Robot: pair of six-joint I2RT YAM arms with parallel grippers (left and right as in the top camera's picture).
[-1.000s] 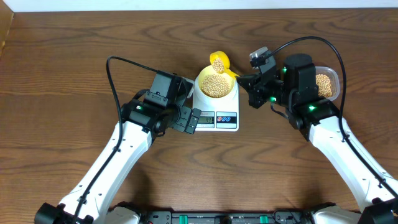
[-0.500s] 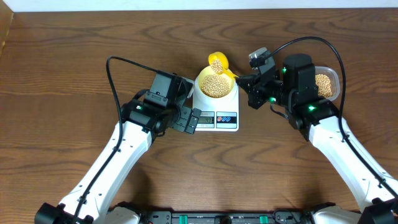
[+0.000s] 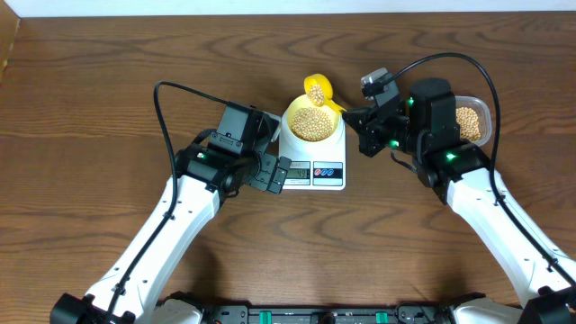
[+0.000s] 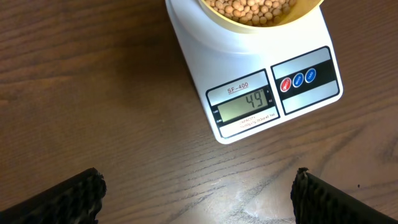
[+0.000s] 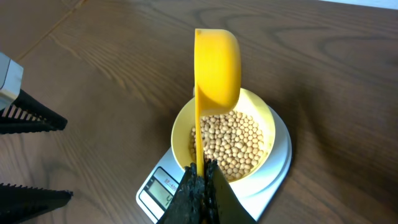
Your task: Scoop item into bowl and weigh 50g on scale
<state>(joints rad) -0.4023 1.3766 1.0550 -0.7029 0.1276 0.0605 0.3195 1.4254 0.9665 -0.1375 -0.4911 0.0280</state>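
The pale-yellow bowl (image 3: 313,121) stands on the white scale (image 3: 337,173), filled with beige beans (image 3: 312,124). The scale's display (image 4: 245,104) reads 49 in the left wrist view. My right gripper (image 5: 201,176) is shut on the handle of a bright yellow scoop (image 5: 217,68), held on edge over the bowl's far rim (image 5: 264,106); a few beans (image 3: 315,92) lie in the scoop (image 3: 320,90). My left gripper (image 4: 199,196) is open and empty, just left of the scale. More beans sit in the clear tub (image 3: 472,121) at right.
The clear plastic tub sits behind my right arm (image 3: 468,193). A cable (image 3: 162,112) loops off my left arm. The table's far edge (image 3: 288,13) runs along the top.
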